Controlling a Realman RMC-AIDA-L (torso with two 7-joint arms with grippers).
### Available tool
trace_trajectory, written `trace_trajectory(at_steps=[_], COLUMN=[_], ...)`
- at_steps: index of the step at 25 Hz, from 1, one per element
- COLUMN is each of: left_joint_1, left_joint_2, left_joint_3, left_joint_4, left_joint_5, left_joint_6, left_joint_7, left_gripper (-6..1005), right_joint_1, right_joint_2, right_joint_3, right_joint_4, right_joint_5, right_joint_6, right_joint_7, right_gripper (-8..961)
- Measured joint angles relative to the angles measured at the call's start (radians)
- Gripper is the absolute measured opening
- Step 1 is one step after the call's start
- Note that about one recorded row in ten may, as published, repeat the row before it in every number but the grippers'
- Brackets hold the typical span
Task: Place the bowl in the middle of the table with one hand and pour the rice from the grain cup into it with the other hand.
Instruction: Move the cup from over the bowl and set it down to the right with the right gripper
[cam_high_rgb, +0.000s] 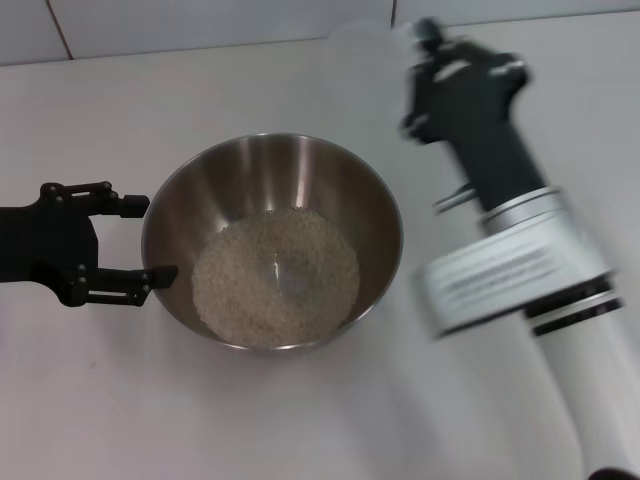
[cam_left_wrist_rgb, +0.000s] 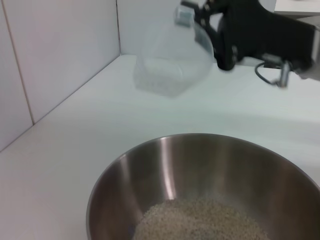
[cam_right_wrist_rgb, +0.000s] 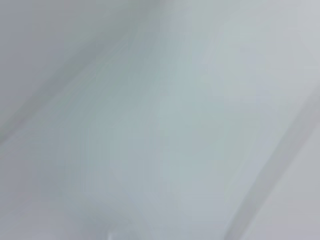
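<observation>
The steel bowl (cam_high_rgb: 365, 190) stands on the white table (cam_high_rgb: 100, 400) near its middle, and a flat heap of rice (cam_high_rgb: 275, 275) lies in its bottom. My left gripper (cam_high_rgb: 158, 240) is open beside the bowl's left rim, holding nothing. My right gripper (cam_high_rgb: 420, 60) is raised beyond the bowl's far right side, shut on the clear grain cup (cam_high_rgb: 365, 55). In the left wrist view the grain cup (cam_left_wrist_rgb: 172, 60) hangs tilted on its side above the table with no rice visible in it, the right gripper (cam_left_wrist_rgb: 192, 15) clamping its rim, behind the bowl (cam_left_wrist_rgb: 170, 170) and rice (cam_left_wrist_rgb: 200, 220).
A white tiled wall (cam_high_rgb: 200, 25) runs along the table's far edge, and another wall (cam_left_wrist_rgb: 55, 60) closes one side. The right forearm (cam_high_rgb: 530, 280) slants over the table's right part. The right wrist view shows only a pale blurred surface.
</observation>
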Motion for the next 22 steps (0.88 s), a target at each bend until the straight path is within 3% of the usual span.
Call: trace_trajectory(at_steps=[5,7,9,10,15,22], left_joint_1=[0.001,-0.001,-0.001,-0.003,-0.008,-0.01], left_joint_2=[-0.001,-0.001,-0.001,-0.001,-0.001,0.001], left_joint_3=[0.001,0.002,0.002,0.002,0.007,0.021], left_joint_4=[-0.006,-0.012,-0.012,-0.017,-0.033,-0.037], left_joint_5=[0.002,0.001,0.001,0.001,0.0,0.001], left_joint_6=[0.0,0.0,0.0,-0.001,-0.015,-0.024], left_joint_7=[0.001,0.002,0.002,0.003,0.004,0.004], left_gripper=[862,862,862,862,862,863], right_joint_1=[0.051,0.138,0.162,0.208,0.258,0.261], right_joint_2=[-0.003,-0.003,-0.002,-0.001,0.0,0.004], right_joint_3=[0.103,0.081,0.064,0.022,-0.059,-0.086], right_joint_4=[-0.256,-0.419,-0.462,-0.536,-0.567,-0.56], right_joint_5=[-0.003,-0.013,-0.023,-0.056,-0.081,-0.081], right_joint_6=[0.082,0.182,0.214,0.279,0.395,0.444], right_joint_7=[0.614,0.866,0.937,1.075,1.161,1.172], right_gripper=[82,85,87,88,95,103])
